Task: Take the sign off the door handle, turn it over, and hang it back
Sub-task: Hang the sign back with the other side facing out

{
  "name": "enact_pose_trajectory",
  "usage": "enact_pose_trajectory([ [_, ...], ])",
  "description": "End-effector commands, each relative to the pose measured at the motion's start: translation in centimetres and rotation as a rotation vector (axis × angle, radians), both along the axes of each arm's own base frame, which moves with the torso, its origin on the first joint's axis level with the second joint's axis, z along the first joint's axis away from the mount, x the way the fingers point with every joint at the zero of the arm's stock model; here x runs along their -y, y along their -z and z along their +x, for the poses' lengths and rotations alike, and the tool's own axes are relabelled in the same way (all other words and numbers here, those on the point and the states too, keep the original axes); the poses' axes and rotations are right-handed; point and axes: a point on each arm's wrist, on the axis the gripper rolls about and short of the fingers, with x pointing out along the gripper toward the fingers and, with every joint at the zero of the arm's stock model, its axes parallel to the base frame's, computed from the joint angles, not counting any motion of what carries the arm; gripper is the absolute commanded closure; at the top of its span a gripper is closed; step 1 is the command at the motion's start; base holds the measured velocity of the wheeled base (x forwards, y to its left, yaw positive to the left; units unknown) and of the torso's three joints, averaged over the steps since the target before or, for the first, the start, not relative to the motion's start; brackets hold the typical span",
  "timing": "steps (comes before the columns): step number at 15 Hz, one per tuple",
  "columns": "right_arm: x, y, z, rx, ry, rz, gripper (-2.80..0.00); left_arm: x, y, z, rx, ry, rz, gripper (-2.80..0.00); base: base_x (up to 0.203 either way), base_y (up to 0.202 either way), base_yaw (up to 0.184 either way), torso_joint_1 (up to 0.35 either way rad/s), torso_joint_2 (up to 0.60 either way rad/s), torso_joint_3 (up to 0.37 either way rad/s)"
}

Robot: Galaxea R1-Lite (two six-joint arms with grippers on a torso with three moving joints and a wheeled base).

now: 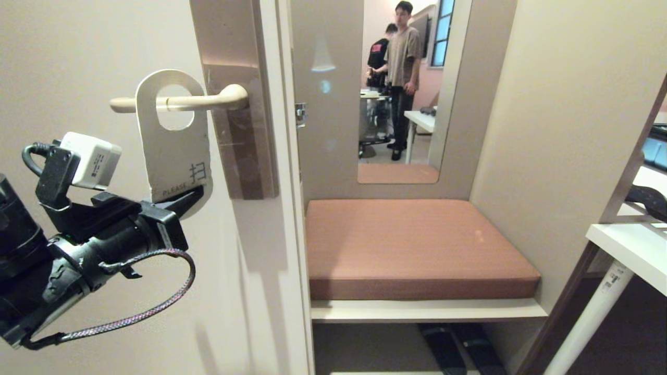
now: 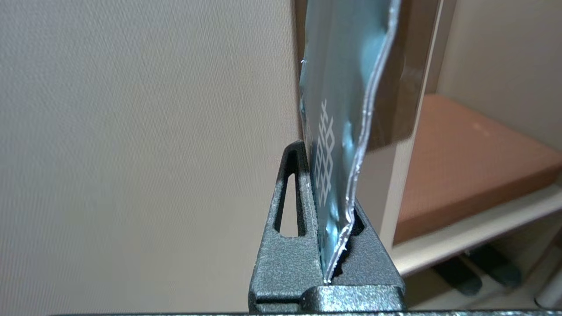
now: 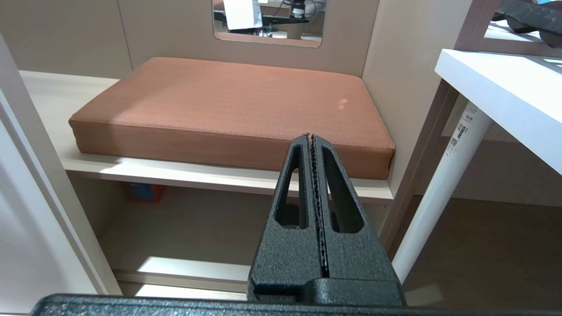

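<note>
Warm indoor light, soft shadows, bowed edges

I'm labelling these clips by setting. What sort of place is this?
Probably a mock-up hotel room entrance inside a lab or office. A hanger sign reading "PLEASE" hangs on the door handle, beside a cushioned bench, and people stand at desks reflected in a mirror.

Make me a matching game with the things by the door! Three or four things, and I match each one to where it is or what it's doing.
Things:
1. sign
2. door handle
3. left pincer
4. cushion

States:
A. lying on the pale shelf
B. hanging on the lever, white face out
C. pinching the sign's bottom edge
D. poking through the sign's hole

Pairs: 1-B, 2-D, 3-C, 4-A
</note>
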Motion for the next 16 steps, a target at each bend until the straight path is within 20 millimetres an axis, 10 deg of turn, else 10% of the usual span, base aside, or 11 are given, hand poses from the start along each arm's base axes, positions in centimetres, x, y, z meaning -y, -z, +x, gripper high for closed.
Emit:
enact_pose_trajectory([
  [1,0.0,0.0,0.0,0.000,-0.001,0.000,0.00,0.5,0.4,0.7,0.004,0.010,0.000,0.00,0.000,0.000,0.000,0.000,0.00,0.000],
  [15,0.0,0.0,0.0,0.000,-0.001,0.000,0.00,1.8,0.8,0.8,0.005,0.064,0.008,0.00,0.000,0.000,0.000,0.000,0.00,0.000],
  [16,0.0,0.0,0.0,0.000,-0.001,0.000,0.00,1.8,0.8,0.7,0.003,0.067,0.009,-1.65,0.000,0.000,0.000,0.000,0.00,0.000],
])
